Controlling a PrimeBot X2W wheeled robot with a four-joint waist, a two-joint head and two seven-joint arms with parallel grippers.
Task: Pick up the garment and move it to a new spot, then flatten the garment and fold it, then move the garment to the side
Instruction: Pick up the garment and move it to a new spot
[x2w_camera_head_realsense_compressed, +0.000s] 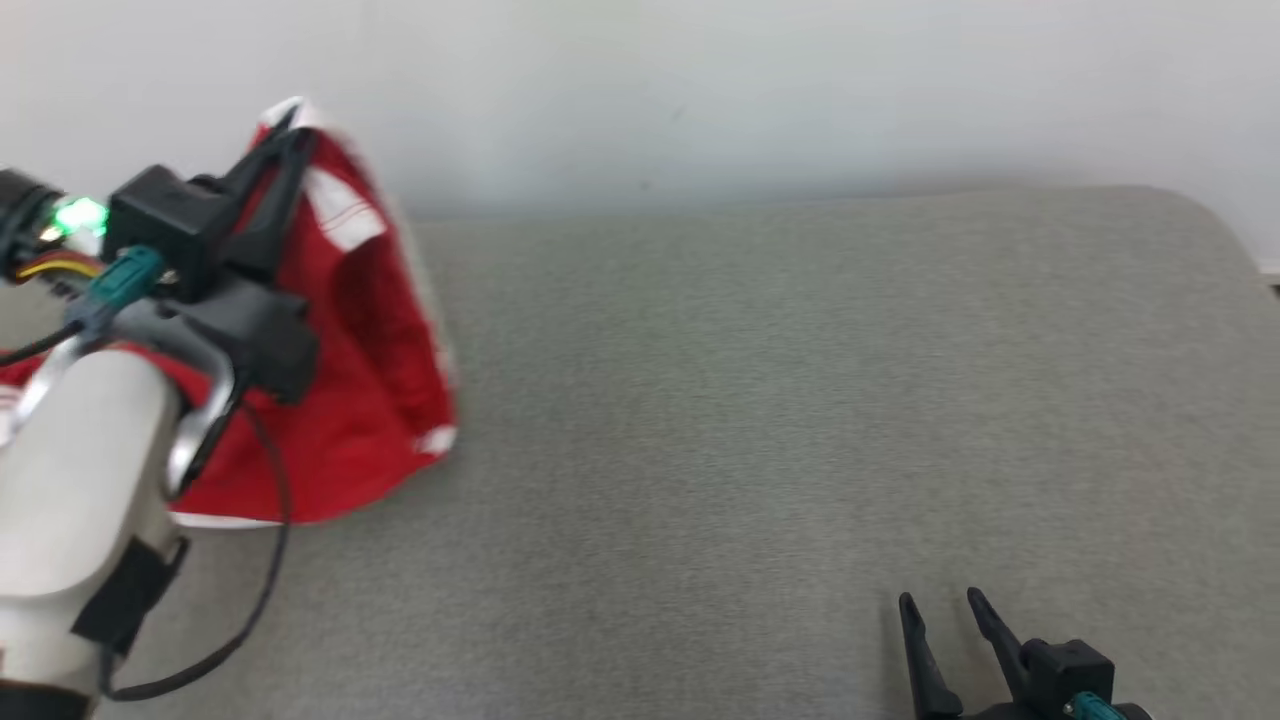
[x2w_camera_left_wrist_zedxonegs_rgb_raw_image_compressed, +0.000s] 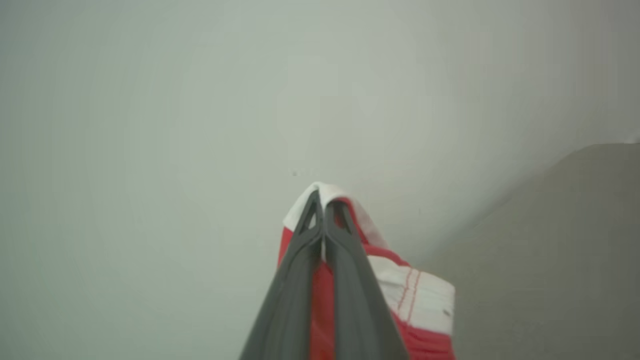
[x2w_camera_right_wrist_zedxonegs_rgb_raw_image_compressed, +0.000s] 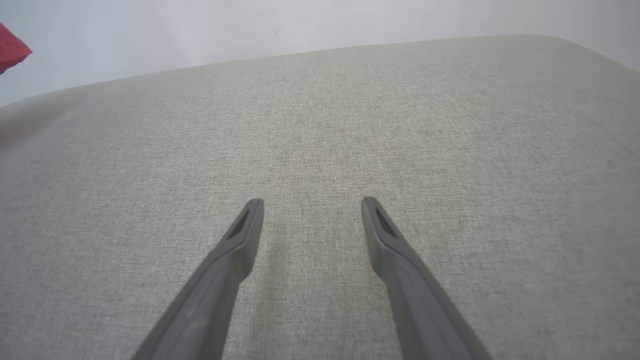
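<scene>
Up at the far left of the head view, the left gripper (x2w_camera_head_realsense_compressed: 285, 128) is pinching the white-trimmed edge of the red garment (x2w_camera_head_realsense_compressed: 350, 380), with its two dark fingers pressed together on the cloth. The garment is hanging from that grip in a blurred, tent-like drape, and its lower hem appears to be reaching the left part of the grey fabric surface (x2w_camera_head_realsense_compressed: 760, 400). In the left wrist view, the closed left gripper (x2w_camera_left_wrist_zedxonegs_rgb_raw_image_compressed: 322, 200) is holding a white fold of the garment (x2w_camera_left_wrist_zedxonegs_rgb_raw_image_compressed: 420, 300) against a pale wall (x2w_camera_left_wrist_zedxonegs_rgb_raw_image_compressed: 150, 125). At the lower right, well apart from the garment, the right gripper (x2w_camera_head_realsense_compressed: 942, 600) is hovering with its fingers spread, holding nothing. The right wrist view is showing those spread fingers (x2w_camera_right_wrist_zedxonegs_rgb_raw_image_compressed: 245, 225) over bare grey fabric.
</scene>
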